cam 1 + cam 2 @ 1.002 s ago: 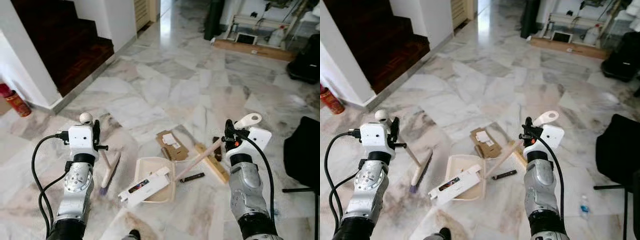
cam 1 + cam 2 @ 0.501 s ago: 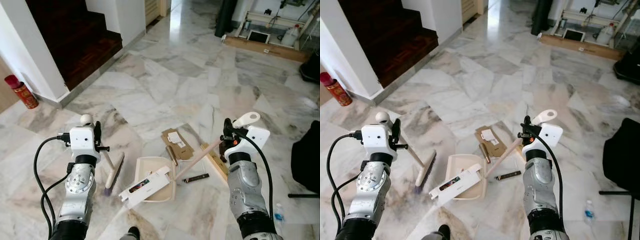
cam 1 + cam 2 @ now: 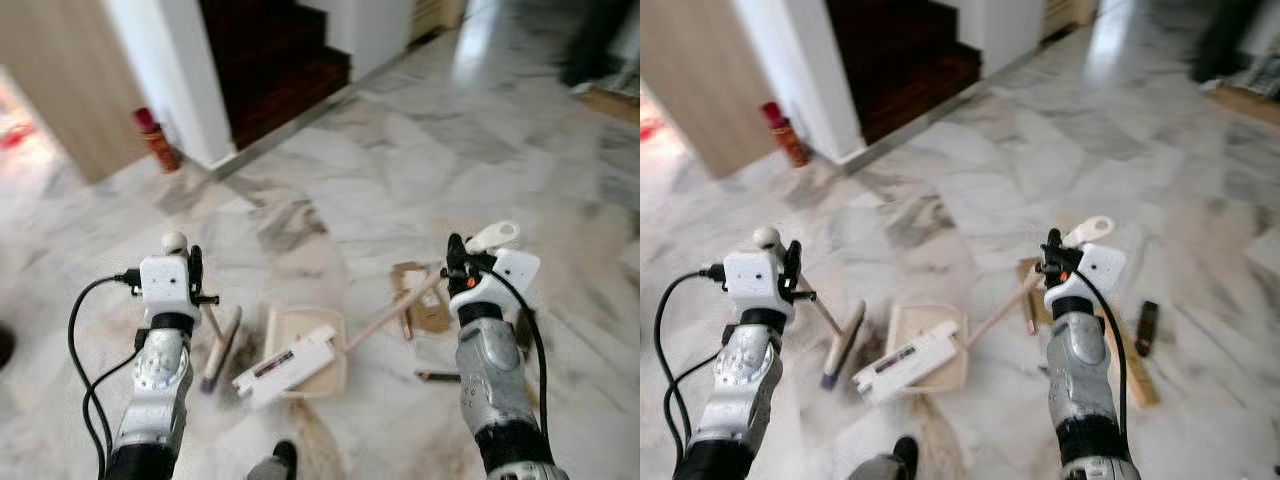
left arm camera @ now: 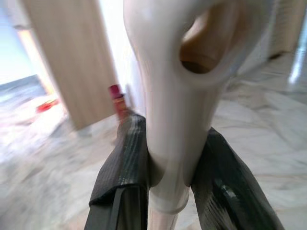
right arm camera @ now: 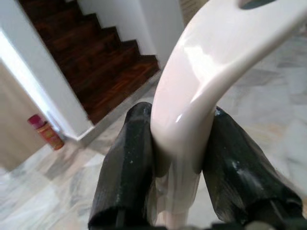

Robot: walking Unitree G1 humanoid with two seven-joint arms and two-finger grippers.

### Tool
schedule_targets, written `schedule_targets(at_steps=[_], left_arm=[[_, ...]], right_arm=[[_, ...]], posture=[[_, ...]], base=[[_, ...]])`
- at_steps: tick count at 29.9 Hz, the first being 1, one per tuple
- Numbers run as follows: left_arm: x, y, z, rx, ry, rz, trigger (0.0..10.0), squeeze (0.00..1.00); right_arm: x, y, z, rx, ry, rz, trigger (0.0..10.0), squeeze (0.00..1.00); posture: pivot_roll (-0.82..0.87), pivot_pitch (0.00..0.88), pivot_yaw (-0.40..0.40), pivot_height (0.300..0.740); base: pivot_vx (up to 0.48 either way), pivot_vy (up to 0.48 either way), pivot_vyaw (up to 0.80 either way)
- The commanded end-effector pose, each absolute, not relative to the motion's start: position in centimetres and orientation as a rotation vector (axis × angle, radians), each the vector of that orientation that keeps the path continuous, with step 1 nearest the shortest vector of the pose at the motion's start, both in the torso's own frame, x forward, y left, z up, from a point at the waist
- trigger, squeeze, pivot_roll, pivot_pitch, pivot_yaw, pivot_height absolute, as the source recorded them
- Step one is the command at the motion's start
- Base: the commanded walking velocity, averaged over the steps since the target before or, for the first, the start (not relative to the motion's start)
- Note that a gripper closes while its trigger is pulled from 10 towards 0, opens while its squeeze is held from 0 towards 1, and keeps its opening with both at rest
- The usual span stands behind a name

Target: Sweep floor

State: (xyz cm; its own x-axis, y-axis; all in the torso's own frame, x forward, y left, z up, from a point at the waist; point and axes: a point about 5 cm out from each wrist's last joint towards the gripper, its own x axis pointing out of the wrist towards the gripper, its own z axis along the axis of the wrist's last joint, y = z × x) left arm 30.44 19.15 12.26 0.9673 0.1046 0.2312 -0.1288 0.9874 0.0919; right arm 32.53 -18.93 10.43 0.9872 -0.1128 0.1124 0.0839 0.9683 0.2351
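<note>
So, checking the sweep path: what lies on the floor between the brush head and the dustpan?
Bare marble floor separates the brush head from the dustpan, in the right eye view.

Between the two raised arms, on the floor [image 3: 400, 180]: dustpan [image 3: 305, 360] with a flat box [image 3: 285, 363] lying across it. Left of the dustpan, the brush [image 3: 222, 345], its handle clamped in the left claw [image 4: 168, 158]. Right of it, the dustpan's handle rising to the right claw [image 5: 175, 158]. Beyond on the right, cardboard [image 3: 425, 305]. Far back left, the stairs [image 3: 275, 60], a canister [image 3: 155, 135] beside.
</note>
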Motion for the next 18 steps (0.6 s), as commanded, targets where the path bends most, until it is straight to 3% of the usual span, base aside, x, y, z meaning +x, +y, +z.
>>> schedule_targets(at_steps=[1,18], left_arm=[[30.43,19.45,12.92,0.106,-0.261,0.130,10.0,0.00],[30.57,19.78,13.11,0.115,-0.264,0.135,10.0,0.00]], right_arm=[[32.90,-18.50,11.16,0.234,-0.151,-0.085,10.0,0.00],[33.00,-18.45,11.27,0.232,-0.153,-0.085,10.0,0.00]], posture=[[0.02,0.140,-0.023,0.740],[0.03,0.146,-0.019,0.740]], base=[[0.000,0.000,0.80],[0.000,0.000,0.80]])
